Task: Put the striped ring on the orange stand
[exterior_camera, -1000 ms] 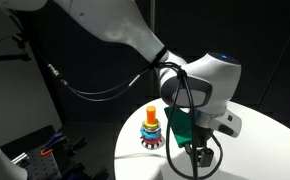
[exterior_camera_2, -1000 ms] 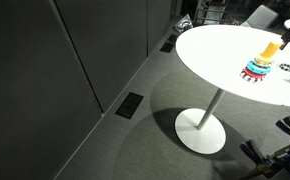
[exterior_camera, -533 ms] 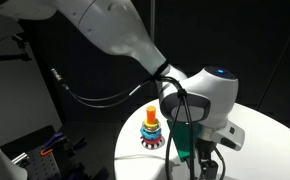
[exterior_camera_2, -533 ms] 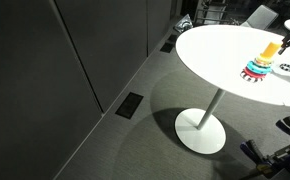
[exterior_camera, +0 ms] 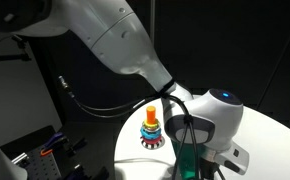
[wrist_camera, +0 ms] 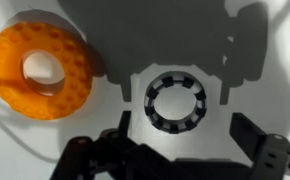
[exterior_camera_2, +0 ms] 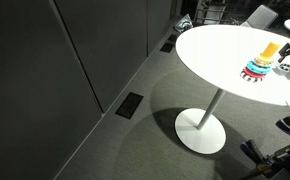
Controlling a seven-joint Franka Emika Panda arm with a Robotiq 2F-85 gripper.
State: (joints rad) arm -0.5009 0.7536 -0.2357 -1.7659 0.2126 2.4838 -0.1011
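Observation:
The orange stand (exterior_camera: 151, 111) is upright on the white table, and shows in both exterior views (exterior_camera_2: 270, 48). The striped ring (exterior_camera: 151, 141), black and white, lies at the bottom of the stack round the stand, under a red ring (exterior_camera: 151, 128); it also shows in an exterior view (exterior_camera_2: 255, 73). My gripper (exterior_camera: 197, 172) hangs low over the table beside the stack. In the wrist view my gripper (wrist_camera: 185, 140) is open, with a small dark-and-light checked ring (wrist_camera: 175, 101) lying flat between and just ahead of the fingers. The top of the stack is at the left of the wrist view.
A plain orange knobbly ring (wrist_camera: 42, 70) tops the stack left of the checked ring. The round white table (exterior_camera_2: 205, 50) stands on a single pedestal foot, with its edge close to the stack. The surroundings are dark.
The arm has moved down and toward the camera in the exterior view, so the gripper sits lower over the table. The stack has not moved.

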